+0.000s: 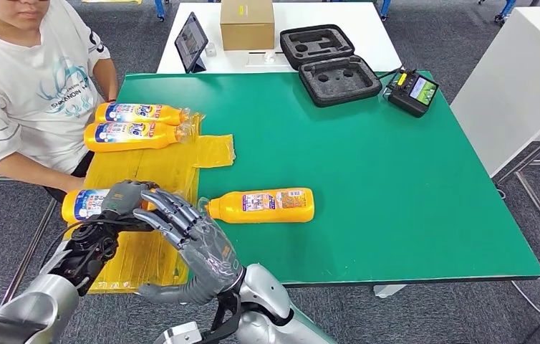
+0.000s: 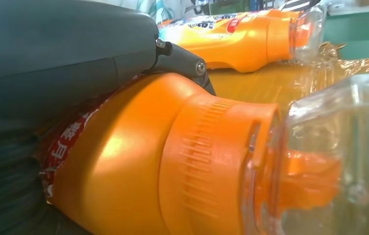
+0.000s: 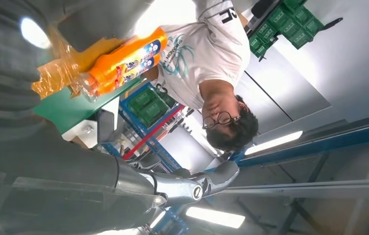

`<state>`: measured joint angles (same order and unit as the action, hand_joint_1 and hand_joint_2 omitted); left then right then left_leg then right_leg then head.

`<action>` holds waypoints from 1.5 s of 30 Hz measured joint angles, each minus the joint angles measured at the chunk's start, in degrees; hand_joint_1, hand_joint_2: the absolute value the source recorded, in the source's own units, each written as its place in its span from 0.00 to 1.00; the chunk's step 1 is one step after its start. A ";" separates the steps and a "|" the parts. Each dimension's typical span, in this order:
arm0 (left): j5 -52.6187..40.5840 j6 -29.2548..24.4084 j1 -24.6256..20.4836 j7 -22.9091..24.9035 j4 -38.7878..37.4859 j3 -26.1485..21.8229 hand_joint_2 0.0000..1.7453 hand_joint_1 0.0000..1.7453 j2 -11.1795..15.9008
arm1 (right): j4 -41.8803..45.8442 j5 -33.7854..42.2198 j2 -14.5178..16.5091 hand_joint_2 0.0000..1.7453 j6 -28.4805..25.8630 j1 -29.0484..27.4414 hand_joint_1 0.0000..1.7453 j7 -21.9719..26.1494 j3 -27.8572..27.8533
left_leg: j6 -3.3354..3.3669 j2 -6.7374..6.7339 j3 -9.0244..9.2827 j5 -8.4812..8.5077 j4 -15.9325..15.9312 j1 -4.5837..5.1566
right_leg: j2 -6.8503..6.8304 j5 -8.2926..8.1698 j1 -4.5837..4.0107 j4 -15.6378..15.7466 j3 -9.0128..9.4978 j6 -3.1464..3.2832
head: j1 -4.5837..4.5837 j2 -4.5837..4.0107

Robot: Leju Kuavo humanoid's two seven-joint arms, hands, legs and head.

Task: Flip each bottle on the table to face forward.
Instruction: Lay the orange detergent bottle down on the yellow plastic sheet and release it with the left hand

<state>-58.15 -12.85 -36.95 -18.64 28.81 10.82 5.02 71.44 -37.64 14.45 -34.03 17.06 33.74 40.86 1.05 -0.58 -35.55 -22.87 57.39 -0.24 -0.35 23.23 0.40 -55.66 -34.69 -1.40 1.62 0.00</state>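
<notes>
Bottles: you have four, all lying on the green table [image 1: 396, 179]. Two [image 1: 138, 113] [image 1: 135, 135] rest on the yellow sheet [image 1: 210, 150] beside the person [image 1: 23, 86]; one [image 1: 263, 205] lies just off the sheet; your left hand [image 1: 127, 197] grips the fourth [image 1: 84, 204] on the sheet. Your right hand [image 1: 195, 244] hovers beside it, fingers spread, grasping nothing. Beyond: foam case [image 1: 328, 61], controller [image 1: 412, 92].

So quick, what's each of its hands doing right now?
Left hand: gripping an orange bottle lying on the yellow plastic sheet.
Right hand: open, fingers spread, holding nothing.
</notes>
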 joint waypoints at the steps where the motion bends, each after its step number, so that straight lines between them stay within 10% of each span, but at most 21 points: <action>1: 0.42 0.57 -0.18 -0.18 -0.20 -0.04 1.00 0.89 0.04 | -0.05 -0.06 0.00 1.00 0.04 0.00 0.00 -0.01 0.02 | 0.00 0.00 0.03 0.00 0.00 0.00 | 0.00 0.00 0.00 -0.01 0.03 0.00 | 0.00 0.00; 6: 2.62 3.95 -0.82 -1.73 -0.53 -1.00 1.00 0.12 0.22 | -0.34 -0.36 0.00 1.00 0.38 0.00 0.00 -0.15 0.10 | -0.01 0.00 0.11 0.00 0.00 0.00 | 0.00 0.00 0.00 -0.01 0.11 0.00 | 0.01 0.00; 8: 3.35 5.26 -1.00 -2.30 -0.72 -1.41 1.00 0.00 0.28 | -0.47 -0.40 0.00 1.00 0.47 0.00 0.00 -0.24 0.14 | -0.01 0.00 0.11 0.00 0.00 0.00 | 0.00 0.00 0.01 -0.01 0.11 0.00 | 0.02 0.00; 14: 7.33 13.22 -1.64 -4.83 -1.02 -2.97 1.00 0.00 0.34 | -1.01 -0.83 0.02 1.00 0.96 0.30 0.00 -1.25 0.16 | 0.00 0.05 0.12 0.00 0.00 0.01 | -0.01 0.00 0.02 -0.01 0.14 0.00 | 0.01 0.00; 18: 8.17 14.90 -1.81 -5.39 -1.29 -3.62 0.00 0.00 0.34 | -1.31 -1.09 0.03 1.00 1.07 0.66 0.00 -1.63 0.16 | 0.00 0.05 0.15 -0.01 0.00 0.02 | -0.01 0.00 0.03 -0.01 0.15 0.00 | 0.01 0.00; 29: 25.30 27.85 -2.22 -7.50 -1.56 -10.92 0.00 0.00 0.01 | -2.44 -2.30 0.17 1.00 0.91 1.17 0.00 -2.87 0.16 | -0.01 0.12 0.44 -0.01 -0.01 0.01 | -0.05 0.07 0.02 0.00 0.48 0.01 | 0.02 0.00; 35: 44.61 14.97 0.22 -13.94 -0.21 -20.36 0.00 0.00 -2.31 | -3.50 -4.37 0.17 1.00 0.22 1.15 0.00 -4.31 0.17 | 0.00 0.08 0.36 0.01 0.01 0.02 | -0.02 0.03 0.02 0.00 0.36 -0.01 | -0.01 0.00; 44: 54.37 9.36 2.81 -19.05 2.88 -27.45 0.00 0.00 -3.81 | -5.27 -4.69 0.16 1.00 -0.70 1.38 0.00 -5.24 0.23 | -0.01 -0.03 0.11 0.00 0.01 -0.02 | 0.01 0.02 0.01 -0.01 0.09 0.00 | 0.01 0.00; 45: 55.06 5.56 3.46 -20.04 4.05 -27.59 0.25 0.00 -3.95 | -5.46 -5.15 0.14 1.00 -1.06 1.43 0.00 -5.76 0.24 | -0.02 -0.08 0.08 0.00 0.01 -0.03 | 0.05 0.02 0.01 -0.01 0.04 0.01 | 0.00 0.00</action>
<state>-3.09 -7.29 -33.49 -38.68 32.86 -16.78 1.07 65.98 -42.79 14.59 -35.09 18.49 27.99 41.10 1.04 -0.66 -35.47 -22.87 57.40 -0.27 -0.30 23.25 0.41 -55.67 -34.65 -1.39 1.62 0.00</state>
